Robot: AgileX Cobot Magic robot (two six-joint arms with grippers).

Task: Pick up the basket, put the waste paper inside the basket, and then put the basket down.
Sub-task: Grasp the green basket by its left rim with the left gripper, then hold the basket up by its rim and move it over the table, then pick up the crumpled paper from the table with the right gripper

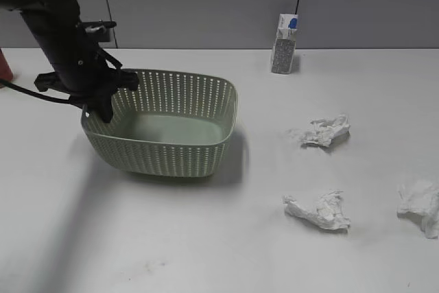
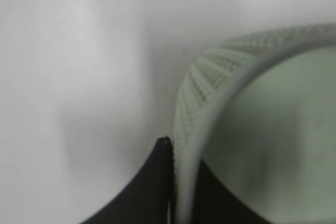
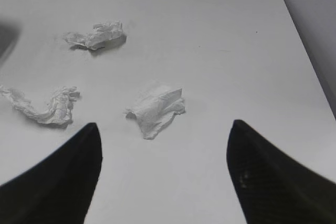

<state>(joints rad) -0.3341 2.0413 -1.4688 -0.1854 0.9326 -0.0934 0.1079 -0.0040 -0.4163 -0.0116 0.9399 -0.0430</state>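
Note:
The pale sage-green slotted basket (image 1: 164, 125) stands on the white table left of centre. My left gripper (image 1: 104, 104) is shut on the basket's left wall; in the left wrist view the wall (image 2: 205, 87) sits pinched between the black fingers (image 2: 184, 182). Three crumpled white waste paper wads lie on the table at right: one at mid right (image 1: 322, 130), one nearer the front (image 1: 319, 211), one at the far right edge (image 1: 420, 202). My right gripper (image 3: 164, 129) is open and empty above the table, some way back from a wad (image 3: 156, 107); the other two (image 3: 97, 35) (image 3: 50, 107) lie to its left. The right gripper is out of the exterior view.
An upright grey-white carton with a blue cap (image 1: 285, 44) stands at the back of the table near the wall. A red object (image 1: 3, 65) shows at the left edge. The table's right edge (image 3: 302, 40) meets a grey wall.

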